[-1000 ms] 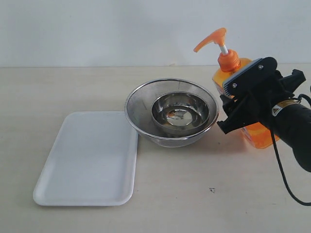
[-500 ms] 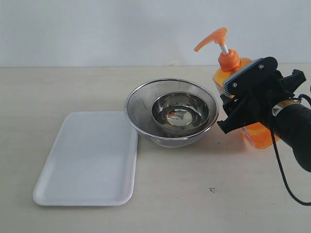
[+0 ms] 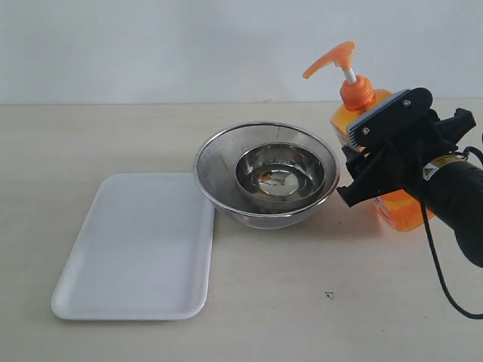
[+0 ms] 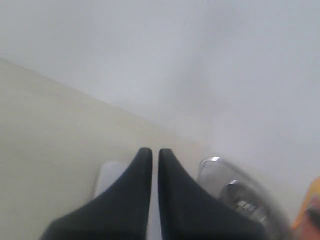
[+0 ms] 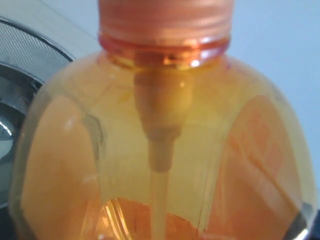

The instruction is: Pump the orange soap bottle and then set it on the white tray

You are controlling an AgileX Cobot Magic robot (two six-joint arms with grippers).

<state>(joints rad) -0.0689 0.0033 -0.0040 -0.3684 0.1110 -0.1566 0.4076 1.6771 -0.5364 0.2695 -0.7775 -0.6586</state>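
The orange soap bottle (image 3: 401, 211) stands at the right of the table, beside the steel bowls, its pump head (image 3: 330, 59) raised and pointing left. My right gripper (image 3: 407, 124) is shut on the bottle's body, one finger in front and one behind. In the right wrist view the bottle (image 5: 160, 150) fills the frame and hides the fingers. The white tray (image 3: 136, 245) lies flat and bare at the left. My left gripper (image 4: 151, 151) is shut with nothing in it, raised short of the near end of the tray (image 4: 106, 176); it is outside the exterior view.
A round steel mesh strainer (image 3: 226, 207) with a smaller steel bowl (image 3: 279, 172) inside sits between tray and bottle, touching the tray's right edge. The strainer (image 4: 215, 172) also shows in the left wrist view. A cable (image 3: 441, 279) trails from the right arm.
The bottle's pump head has shifted very slightly to the right in the right gripper's hold. My left gripper has risen a little and turned. Nothing else has moved.
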